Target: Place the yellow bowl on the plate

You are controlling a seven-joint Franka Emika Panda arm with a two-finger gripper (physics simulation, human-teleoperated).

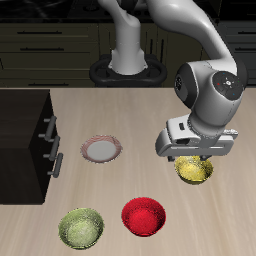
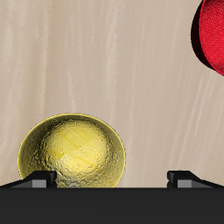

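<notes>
The yellow bowl sits on the table toward the front edge, glossy and mottled. My gripper hangs just above it, open and empty. In the wrist view the bowl lies close below, its centre nearer one fingertip than the other, and my gripper has its jaws spread wide. The plate, white-grey with a dusty pink rim, lies apart from the bowl, farther left toward the dark cabinet, with nothing on it.
A red bowl stands near the front edge and also shows in the wrist view. A yellow-green bowl is beside it. A black cabinet stands at the table's edge to the left of the plate.
</notes>
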